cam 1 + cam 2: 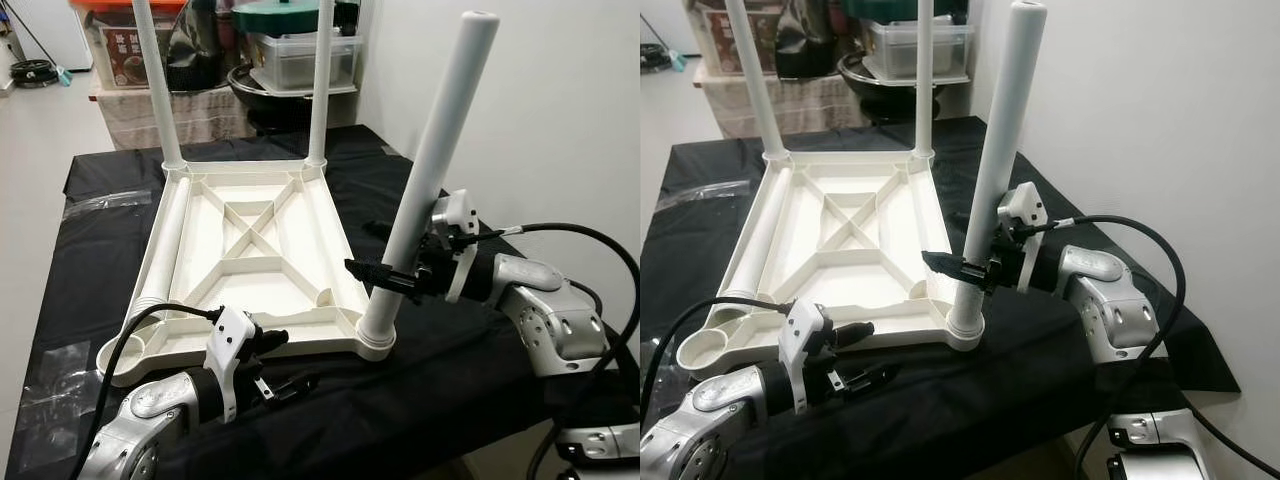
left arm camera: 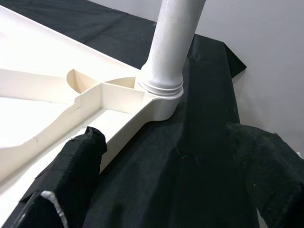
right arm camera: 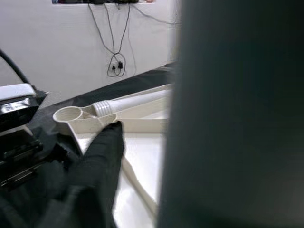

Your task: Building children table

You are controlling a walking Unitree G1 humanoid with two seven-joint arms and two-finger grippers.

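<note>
At the near-right table leg (image 1: 425,190), my right gripper (image 1: 385,275) has its black fingers open around the white tube a little above the corner socket of the tabletop (image 1: 250,265). That leg stands in the tabletop's near-right corner, leaning slightly away from the tabletop toward the wall. In the right wrist view the leg looms as a dark blur right against the camera, with one black finger (image 3: 102,156) beside it.

My left gripper (image 1: 270,365) sits low, just off the tabletop's near edge, hovering over the black cloth (image 1: 420,400). Its two fingers (image 2: 71,166) are spread apart with nothing between them, pointing toward the base of the near-right leg.

I see the tabletop lying upside down on the cloth, its cross-braced ribs facing up. Two more legs stand upright in its far corners: the far-left leg (image 1: 155,80) and the far-right leg (image 1: 320,80). A fourth leg (image 1: 165,245) lies loose inside the tabletop along its left side, and the near-left corner socket (image 1: 130,355) is open.

Beyond the tabletop's far edge I can make out storage boxes (image 1: 300,55) and a dark bowl (image 1: 265,95).
</note>
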